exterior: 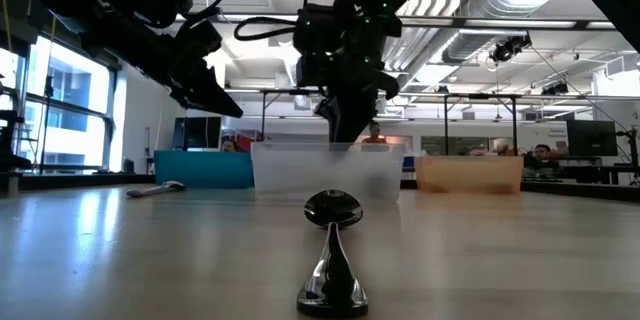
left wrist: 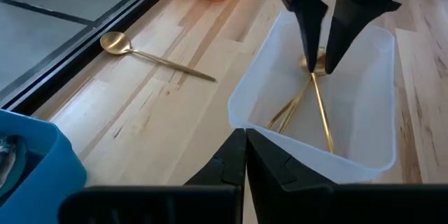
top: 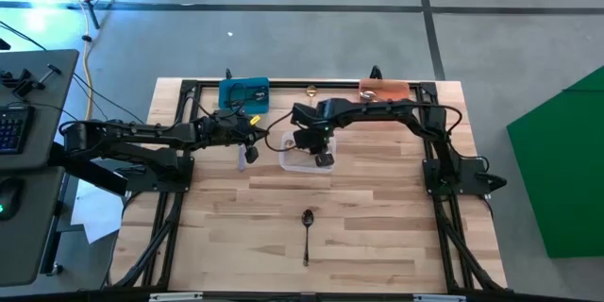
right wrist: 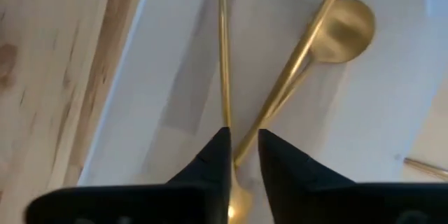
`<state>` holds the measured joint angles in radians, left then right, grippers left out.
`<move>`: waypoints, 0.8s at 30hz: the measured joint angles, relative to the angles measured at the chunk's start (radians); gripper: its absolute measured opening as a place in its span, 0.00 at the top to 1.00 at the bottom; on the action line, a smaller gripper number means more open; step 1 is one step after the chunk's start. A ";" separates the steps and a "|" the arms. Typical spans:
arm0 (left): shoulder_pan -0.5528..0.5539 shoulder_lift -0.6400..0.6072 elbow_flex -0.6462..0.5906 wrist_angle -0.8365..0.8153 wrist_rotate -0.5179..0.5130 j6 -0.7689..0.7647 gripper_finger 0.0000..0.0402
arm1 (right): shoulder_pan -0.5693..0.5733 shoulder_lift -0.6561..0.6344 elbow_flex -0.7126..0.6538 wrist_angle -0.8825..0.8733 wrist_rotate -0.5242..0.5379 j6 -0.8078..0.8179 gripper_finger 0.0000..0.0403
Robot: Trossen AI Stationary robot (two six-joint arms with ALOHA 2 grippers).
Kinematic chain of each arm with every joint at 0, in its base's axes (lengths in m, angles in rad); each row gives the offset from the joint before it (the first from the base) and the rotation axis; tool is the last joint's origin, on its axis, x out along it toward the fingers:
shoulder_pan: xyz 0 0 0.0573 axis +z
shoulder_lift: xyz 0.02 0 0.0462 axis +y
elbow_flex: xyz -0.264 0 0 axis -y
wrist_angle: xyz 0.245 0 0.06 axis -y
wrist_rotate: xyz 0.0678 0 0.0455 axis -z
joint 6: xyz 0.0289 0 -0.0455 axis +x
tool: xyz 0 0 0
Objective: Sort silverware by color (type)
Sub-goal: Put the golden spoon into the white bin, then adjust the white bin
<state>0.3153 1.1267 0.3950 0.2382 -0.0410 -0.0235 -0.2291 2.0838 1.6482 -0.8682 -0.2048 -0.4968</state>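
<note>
A clear bin (top: 288,162) stands mid-table and holds gold spoons (left wrist: 294,108). My right gripper (left wrist: 320,52) reaches down into it, open by a narrow gap, with its fingertips on either side of one gold spoon's bowl end (right wrist: 236,199). That spoon's handle (left wrist: 323,119) lies along the bin floor. Another gold spoon (left wrist: 157,59) lies flat on the table near the far edge. A dark spoon (top: 307,231) lies flat toward the near edge. My left gripper (left wrist: 245,155) is shut on nothing and waits just left of the clear bin. My right gripper comes from above, pointing steeply down, with a finger (right wrist: 210,161) on each side of the gold spoon's neck (right wrist: 235,176) next to its bowl. The spoon lies on the bin floor. Whether the fingers touch it, I cannot tell.
A blue bin (top: 243,92) stands at the far left and an orange bin (top: 384,90) at the far right. A pale silvery piece (exterior: 155,189) lies on the table in front of the blue bin. Black frame rails (top: 179,132) run along the table's sides.
</note>
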 joint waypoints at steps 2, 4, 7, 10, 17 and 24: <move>0.000 0.000 0.000 0.000 0.000 -0.002 0.99 | 0.000 0.000 0.020 -0.024 0.016 0.001 0.81; 0.000 0.000 0.000 0.000 0.000 -0.012 0.99 | 0.000 0.000 0.043 -0.058 0.051 -0.001 0.77; 0.000 -0.014 0.000 -0.010 0.000 -0.026 0.99 | -0.001 -0.019 0.055 -0.118 0.093 0.016 0.76; -0.002 -0.041 0.000 -0.033 0.000 -0.029 0.99 | -0.024 -0.064 0.016 -0.115 0.072 0.068 0.82; -0.001 -0.110 0.000 -0.086 0.000 -0.053 0.99 | -0.047 -0.128 -0.173 0.027 0.110 0.138 0.98; 0.000 -0.144 0.000 -0.135 0.000 -0.090 0.99 | -0.079 -0.129 -0.187 0.065 0.158 0.159 0.99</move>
<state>0.3157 0.9829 0.3954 0.1035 -0.0414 -0.1135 -0.3083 1.9549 1.4609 -0.8031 -0.0468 -0.3378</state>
